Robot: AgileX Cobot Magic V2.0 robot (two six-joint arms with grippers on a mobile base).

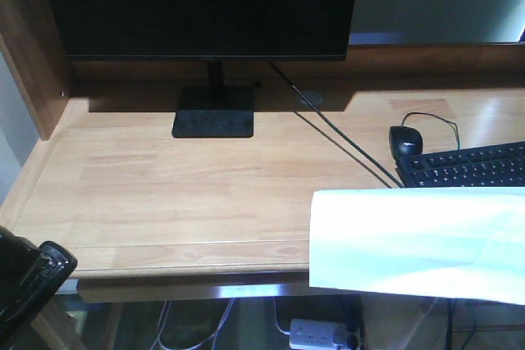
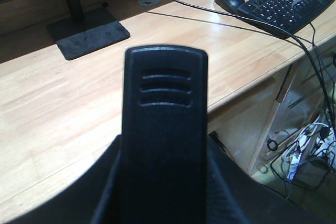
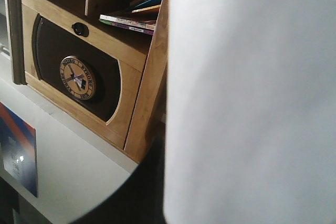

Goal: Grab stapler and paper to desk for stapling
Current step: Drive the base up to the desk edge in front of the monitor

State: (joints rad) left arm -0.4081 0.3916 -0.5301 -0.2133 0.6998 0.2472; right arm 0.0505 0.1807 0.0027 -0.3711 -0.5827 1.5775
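- My left claw [image 2: 165, 187] is closed on the stapler [image 2: 164, 108]. Its black body stands up between my two fingers.
- The stapler is in the air just off the front left corner of the desk [image 1: 189, 194].
- The paper [image 1: 418, 243] is lifted across the front edge of the tabletop at the right side, just in front of the keyboard [image 1: 472, 165].
- My right claw is narrow, nearly closed.
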